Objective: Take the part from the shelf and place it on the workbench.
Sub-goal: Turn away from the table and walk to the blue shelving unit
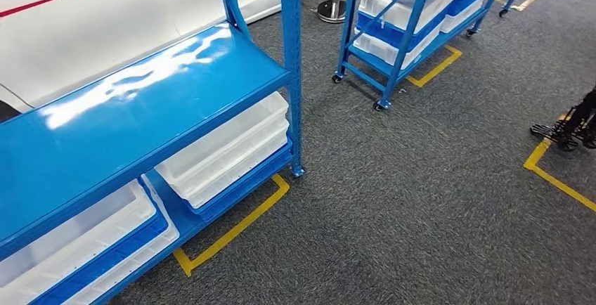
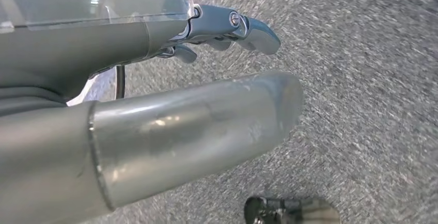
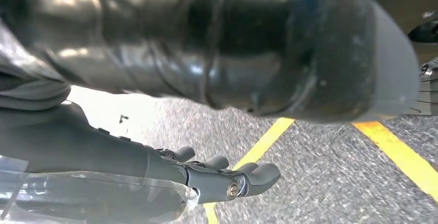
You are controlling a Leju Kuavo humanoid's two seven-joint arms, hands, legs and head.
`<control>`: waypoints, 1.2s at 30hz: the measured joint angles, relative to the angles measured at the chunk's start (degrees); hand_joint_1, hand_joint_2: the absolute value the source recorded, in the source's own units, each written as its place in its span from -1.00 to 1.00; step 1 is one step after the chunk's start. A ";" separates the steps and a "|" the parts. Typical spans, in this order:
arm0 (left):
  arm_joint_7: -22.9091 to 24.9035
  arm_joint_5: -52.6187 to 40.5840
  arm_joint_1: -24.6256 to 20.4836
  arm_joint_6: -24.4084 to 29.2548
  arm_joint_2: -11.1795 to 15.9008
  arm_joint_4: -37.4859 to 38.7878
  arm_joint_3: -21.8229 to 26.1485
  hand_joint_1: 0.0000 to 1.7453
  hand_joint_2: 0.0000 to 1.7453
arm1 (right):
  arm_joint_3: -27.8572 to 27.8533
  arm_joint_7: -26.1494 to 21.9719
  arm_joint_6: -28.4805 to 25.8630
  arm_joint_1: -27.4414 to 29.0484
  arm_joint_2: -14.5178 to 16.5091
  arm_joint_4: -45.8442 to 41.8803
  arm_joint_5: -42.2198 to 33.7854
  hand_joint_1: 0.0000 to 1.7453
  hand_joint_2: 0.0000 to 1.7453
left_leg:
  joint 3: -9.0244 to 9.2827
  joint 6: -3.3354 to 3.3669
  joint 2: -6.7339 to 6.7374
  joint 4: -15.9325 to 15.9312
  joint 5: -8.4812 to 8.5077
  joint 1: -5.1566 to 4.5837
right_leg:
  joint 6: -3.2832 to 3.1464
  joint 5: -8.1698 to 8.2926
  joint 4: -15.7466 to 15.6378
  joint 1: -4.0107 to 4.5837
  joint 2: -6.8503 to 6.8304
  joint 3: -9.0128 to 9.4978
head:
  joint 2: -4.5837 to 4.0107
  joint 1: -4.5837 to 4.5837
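- We see our left hand (image 2: 155, 95) in its wrist view, hanging over grey carpet (image 2: 372, 79); its thick grey thumb (image 2: 206, 126) stretches out straight and the darker fingers (image 2: 243, 25) reach forward beside it with a gap between, so the hand is open and holds nothing.
- We see our right hand (image 3: 170, 172) in its own wrist view, also above the carpet; its dark fingers (image 3: 248, 175) are extended side by side, nothing lies in them, and the big thumb (image 3: 310, 48) sits apart from them, so this hand is open too.
- Just beyond the right hand's fingertips a yellow floor tape (image 3: 403, 157) runs across the carpet, with a second strip farther from the fingers.
- In the head view a blue shelf (image 1: 140, 101) stands ahead of us on our left-hand side, its top board bare and glossy.
- Under that board white bins (image 1: 225, 150) rest on a blue bin, and more white bins sit nearer to us on the same lower level; we cannot tell whether any holds the part, so we cannot say where the part is.
- A second blue rack on wheels (image 1: 400, 38) stands farther off, toward our right-hand side, loaded with white and blue bins; something dark lies in its top bin, too small to identify.
- Yellow tape marks the floor around both shelf feet.
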 joint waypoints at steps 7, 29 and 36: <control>0.02 -0.11 0.04 0.07 -0.04 0.00 0.18 -1.00 -1.00 | -0.23 0.00 0.02 -0.39 -0.04 -0.02 0.03 -1.00 -1.00 | 1.53 2.45 -2.29 -3.27 0.60 -0.10 | 1.77 -3.86 5.13 -0.10 2.35 -1.23 | 0.00 0.08; 0.30 -0.12 -0.05 0.16 -0.13 -0.01 0.40 -1.00 -1.00 | -0.82 -0.02 0.19 -0.02 -0.19 0.00 0.03 -1.00 -1.00 | -2.95 -0.47 -2.23 5.48 -1.85 0.35 | -0.22 0.85 0.45 -0.55 1.48 -1.22 | 0.00 -0.05; 0.29 -0.13 -0.28 0.14 -0.10 0.00 0.42 -1.00 -1.00 | -0.86 -0.02 0.20 -0.12 -0.17 0.00 0.03 -1.00 -1.00 | 1.02 0.62 -0.11 -2.17 0.23 -0.31 | 0.87 0.02 0.85 -0.04 -0.72 -0.70 | 0.00 0.06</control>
